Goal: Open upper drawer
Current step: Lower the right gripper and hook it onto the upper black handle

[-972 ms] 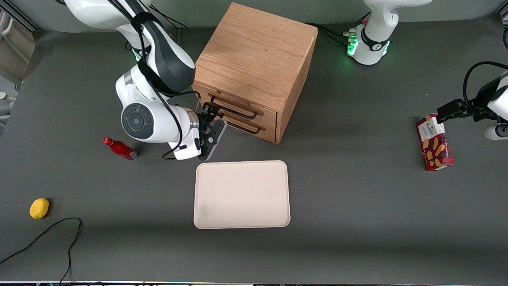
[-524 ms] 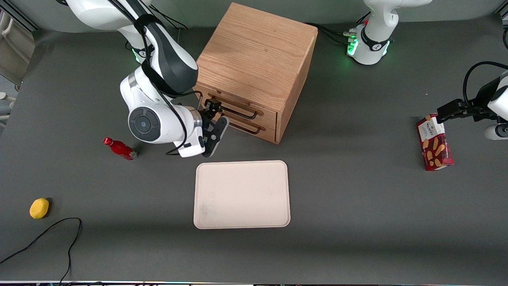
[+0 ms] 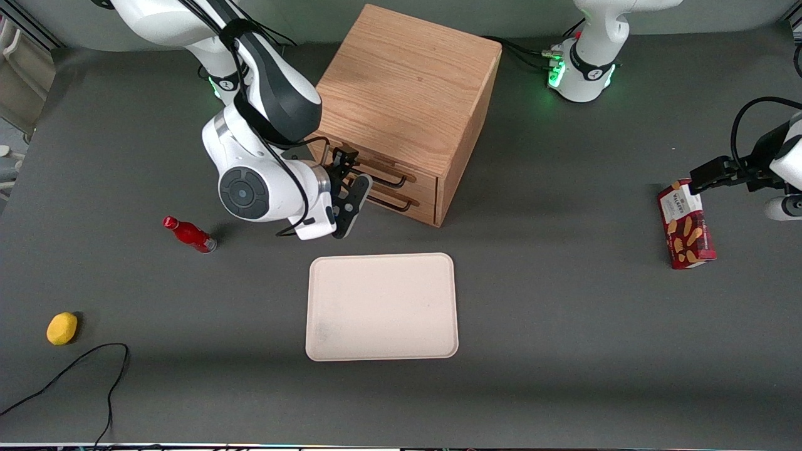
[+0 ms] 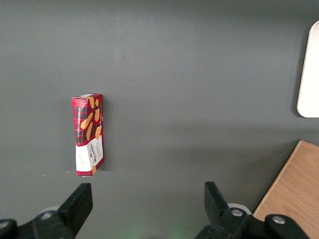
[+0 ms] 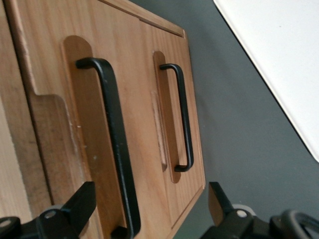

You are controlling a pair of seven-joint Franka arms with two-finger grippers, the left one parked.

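Note:
The oak cabinet [image 3: 407,94] stands at the back middle of the table with two drawers facing the front camera, both shut. The upper drawer [image 3: 421,180] carries a wide black bar handle [image 3: 383,178], which also shows in the right wrist view [image 5: 114,144]. The bottom drawer's like handle [image 3: 393,204] sits under it and also shows in the right wrist view [image 5: 183,114]. My right gripper [image 3: 352,173] is open and empty, just in front of the drawer fronts at the working arm's end of the handles. In the right wrist view the gripper [image 5: 152,201] has the end of the upper handle between its fingers.
A cream tray [image 3: 382,307] lies nearer the front camera than the cabinet. A red bottle [image 3: 188,233] and a yellow fruit [image 3: 62,328] lie toward the working arm's end, by a black cable [image 3: 75,369]. A red biscuit box [image 3: 686,225] lies toward the parked arm's end.
My right gripper has moved along the drawer fronts toward the parked arm's end and closer to the upper handle. It stays open. The drawers have not moved.

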